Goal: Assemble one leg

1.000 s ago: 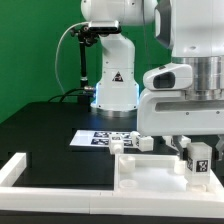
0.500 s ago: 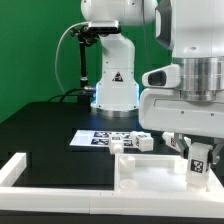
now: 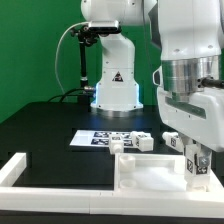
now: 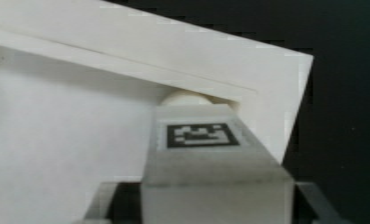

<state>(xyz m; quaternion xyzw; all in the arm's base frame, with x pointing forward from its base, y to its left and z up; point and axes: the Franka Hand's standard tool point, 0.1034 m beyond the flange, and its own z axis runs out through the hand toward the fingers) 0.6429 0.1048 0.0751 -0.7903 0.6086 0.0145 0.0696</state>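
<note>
My gripper [image 3: 196, 152] is shut on a white square leg [image 3: 197, 167] that carries a black marker tag, and holds it upright over the corner of the white tabletop [image 3: 150, 178] at the exterior view's right. In the wrist view the leg [image 4: 203, 165] fills the space between the dark fingers [image 4: 114, 203] of the gripper [image 4: 208, 208]. Its far end sits over a small round hole or peg [image 4: 196, 98] near the corner of the tabletop [image 4: 75, 120]. I cannot tell whether the leg touches it.
The marker board [image 3: 100, 138] lies on the black table behind the tabletop. Other white leg parts [image 3: 132, 144] lie next to it. A white L-shaped rail [image 3: 16, 172] stands at the exterior view's left. The robot base [image 3: 113, 88] is at the back.
The wrist has turned. The held leg has stayed at about the same height over the tabletop corner.
</note>
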